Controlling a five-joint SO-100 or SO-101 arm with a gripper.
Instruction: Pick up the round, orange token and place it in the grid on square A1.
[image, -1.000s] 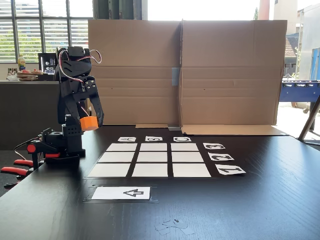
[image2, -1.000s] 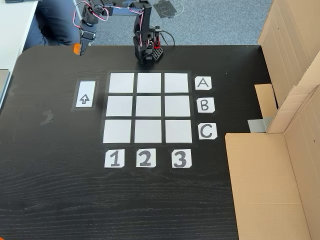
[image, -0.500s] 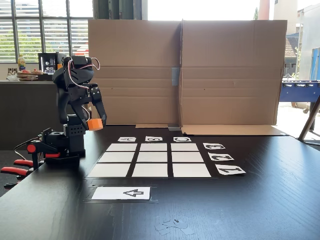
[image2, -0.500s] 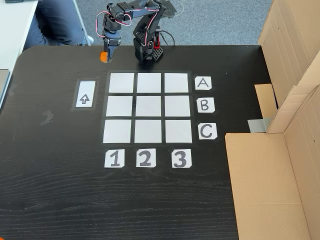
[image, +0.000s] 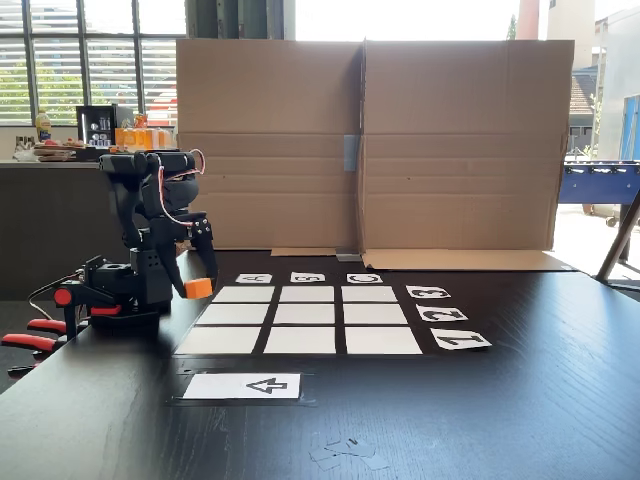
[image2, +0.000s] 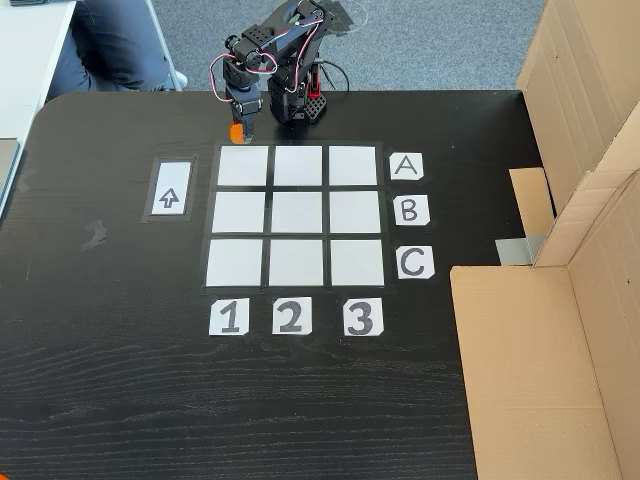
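From the left edge of the table the arm had swung in and dropped low, and in the half second before this moment the gripper (image2: 238, 131) came across from beyond the arrow card's side to sit just off the grid's near corner, at about twelve o'clock from the top-left square in the top-down fixed view. It was clenched on the round, orange token (image2: 237, 131), which hung just above the black table (image2: 120, 380) right beside the grid (image2: 296, 216) and not yet over any square; in the low fixed view the token (image: 198, 288) showed at the fingertips (image: 210, 272), close to table height, at nine o'clock from the paper squares. That carry meant the pick was done and the placing was nearly at hand: square A1 (image2: 243, 166), where the A row met the 1 column, lay directly at six o'clock from the token and was bare. Counting left to right in the top-down fixed view: one arrow card (image2: 170, 189), one arm, one orange token, nine white squares, three number labels, three letter labels. Further right stood one cardboard screen (image2: 590, 120) in two joined panels. My read was that a short reach forward and a release would finish it.
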